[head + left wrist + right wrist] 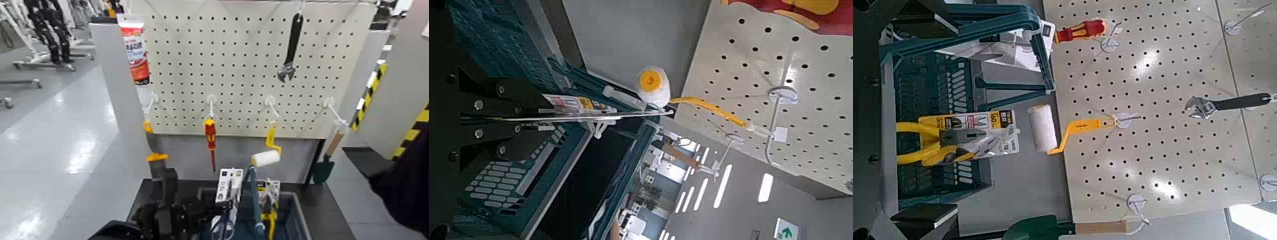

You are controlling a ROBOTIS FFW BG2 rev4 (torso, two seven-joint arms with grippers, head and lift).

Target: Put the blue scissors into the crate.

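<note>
Clamping the blue scissors [225, 193] upright by their card over the crate [301, 216], the left gripper [227, 205] seems ready to lower them in the head view; the left wrist view shows its edge-on pinch, the right wrist view the right gripper [929, 122] idle beside the crate, jaws apart.

Left gripper [223, 205] held closed above the crate's left part.
Right gripper [941, 120] is pointed toward the crate, fingers spread.
</note>
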